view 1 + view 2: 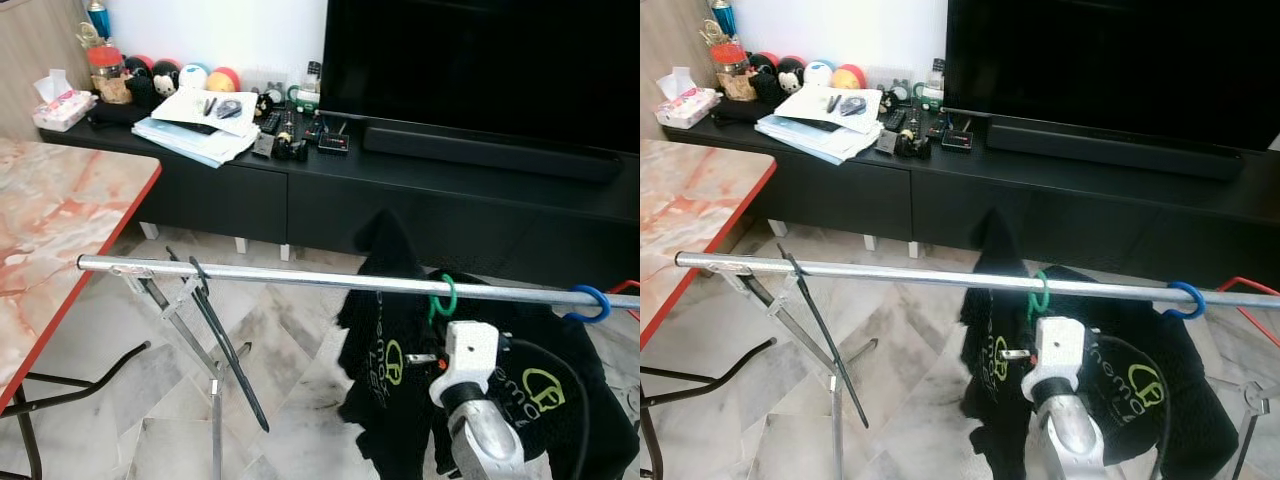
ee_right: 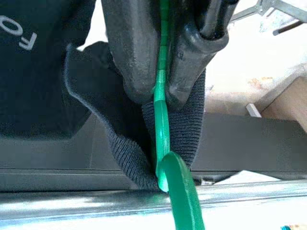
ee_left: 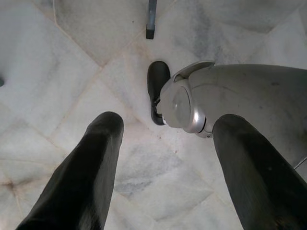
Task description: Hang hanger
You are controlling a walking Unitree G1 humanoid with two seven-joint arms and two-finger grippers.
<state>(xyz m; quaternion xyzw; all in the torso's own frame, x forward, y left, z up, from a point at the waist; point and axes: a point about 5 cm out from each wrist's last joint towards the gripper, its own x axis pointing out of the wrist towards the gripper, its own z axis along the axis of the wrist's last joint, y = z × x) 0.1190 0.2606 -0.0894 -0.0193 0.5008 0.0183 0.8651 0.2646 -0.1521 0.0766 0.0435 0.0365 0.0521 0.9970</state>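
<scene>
A green hanger hook (image 1: 443, 297) sits over the silver rail (image 1: 270, 276) of a drying rack. A black shirt with a green logo (image 1: 385, 345) hangs from it. My right arm's white wrist (image 1: 470, 352) is raised just below the hook. In the right wrist view my right gripper (image 2: 160, 96) is shut on the green hanger's neck (image 2: 163, 120), with the shirt's knitted collar (image 2: 124, 158) bunched around it and the rail (image 2: 72, 203) right beyond. My left gripper (image 3: 168, 122) hangs open over the marble floor, holding nothing.
A blue hanger hook (image 1: 590, 302) with another black shirt hangs further right on the rail. The rack's crossed legs (image 1: 205, 330) stand at the left. A marble table with a red edge (image 1: 60, 220) is at the left. The black TV cabinet (image 1: 230, 195) and TV (image 1: 480, 60) stand behind.
</scene>
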